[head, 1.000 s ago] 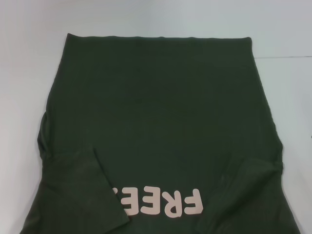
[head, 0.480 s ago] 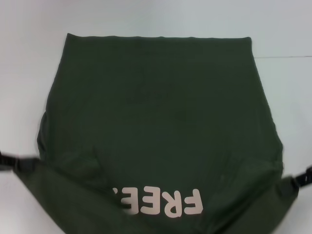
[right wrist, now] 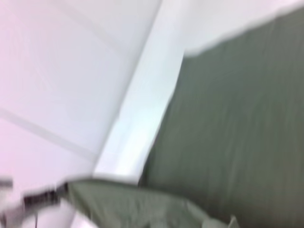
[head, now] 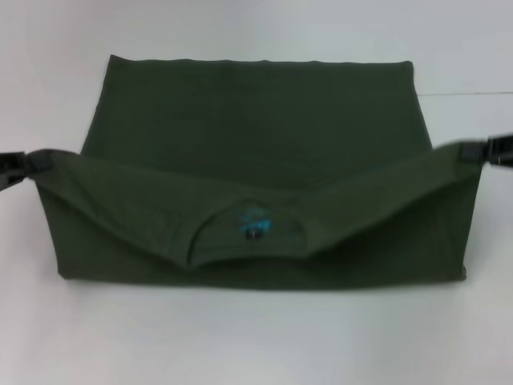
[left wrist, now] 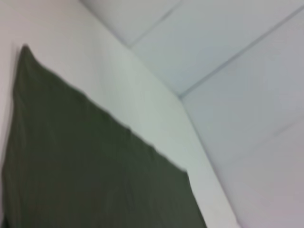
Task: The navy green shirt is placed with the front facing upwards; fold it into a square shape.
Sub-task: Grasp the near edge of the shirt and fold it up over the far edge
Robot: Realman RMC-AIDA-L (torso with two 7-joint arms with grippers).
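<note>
I'm folding the navy green shirt [head: 256, 152], which lies flat on the white table [head: 256, 345]. My left gripper [head: 12, 168] pinches one top corner of the shirt at its left edge, and my right gripper [head: 497, 151] pinches the other corner at its right edge. Both are closed tight on cloth. The collar [head: 248, 233] w/ its blue neck label [head: 256, 218] hangs in the middle of the lifted part, lower than the corners, and it's over the shirt's body.

The shirt is soft & light, I think. It sags btw my grips, so it bends easily and won't break. It may slip if I let go a bit. Corners look like the best spots to hold, pulled apart so the edge stays straight.
</note>
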